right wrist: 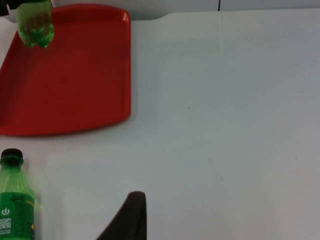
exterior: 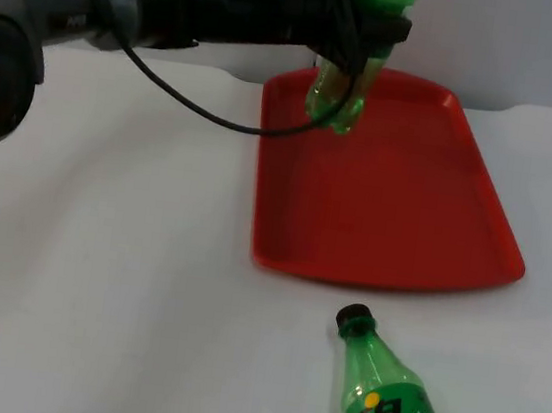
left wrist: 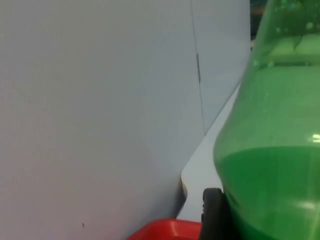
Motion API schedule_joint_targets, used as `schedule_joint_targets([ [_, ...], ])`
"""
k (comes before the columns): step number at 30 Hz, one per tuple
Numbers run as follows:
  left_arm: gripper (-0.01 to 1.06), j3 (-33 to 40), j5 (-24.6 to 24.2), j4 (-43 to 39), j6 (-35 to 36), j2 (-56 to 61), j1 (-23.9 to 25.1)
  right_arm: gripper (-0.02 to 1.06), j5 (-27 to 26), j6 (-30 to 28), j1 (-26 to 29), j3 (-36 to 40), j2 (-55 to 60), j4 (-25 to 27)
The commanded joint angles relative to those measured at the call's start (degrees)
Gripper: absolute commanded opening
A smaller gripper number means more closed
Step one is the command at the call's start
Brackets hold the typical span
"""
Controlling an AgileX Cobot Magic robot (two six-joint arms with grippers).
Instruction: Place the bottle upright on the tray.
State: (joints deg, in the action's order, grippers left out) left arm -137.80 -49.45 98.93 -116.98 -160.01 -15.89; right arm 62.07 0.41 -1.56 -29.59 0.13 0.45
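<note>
The white table top runs back to the grey partition wall. A red tray lies flat on it toward the far side. Near the tray's front edge but apart from it, a green bottle with a black cap lies on its side

A tray sits on the bench. The left tool holds a bottle above the tray's far left corner. A second bottle lies on the bench, just before the tray's near edge.
</note>
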Motion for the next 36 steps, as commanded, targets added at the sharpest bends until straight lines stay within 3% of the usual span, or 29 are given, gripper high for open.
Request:
schedule_joint_targets([
  [1,0.0,-0.79,-0.15,1.02,0.53,-0.51,-0.25,1.05,-0.47,0.18,0.32,0.08,-0.13,0.21],
  [28,0.01,-0.79,-3.03,1.02,0.53,-3.84,-0.25,1.05,-0.47,0.18,0.32,0.08,-0.13,0.21],
  [32,0.22,-0.79,-3.63,1.02,0.53,-3.84,-0.02,1.05,-0.47,0.18,0.32,0.08,-0.13,0.21],
  [33,0.22,-0.79,-3.63,1.02,0.53,-3.84,-0.02,1.05,-0.47,0.18,0.32,0.08,-0.13,0.21],
  [35,0.45,-0.79,-5.12,1.02,0.53,-3.84,0.62,1.05,-0.47,0.18,0.32,0.08,-0.13,0.21],
  [36,0.52,-0.79,-6.37,1.02,0.53,-3.84,0.8,1.05,-0.47,0.18,0.32,0.08,-0.13,0.21],
])
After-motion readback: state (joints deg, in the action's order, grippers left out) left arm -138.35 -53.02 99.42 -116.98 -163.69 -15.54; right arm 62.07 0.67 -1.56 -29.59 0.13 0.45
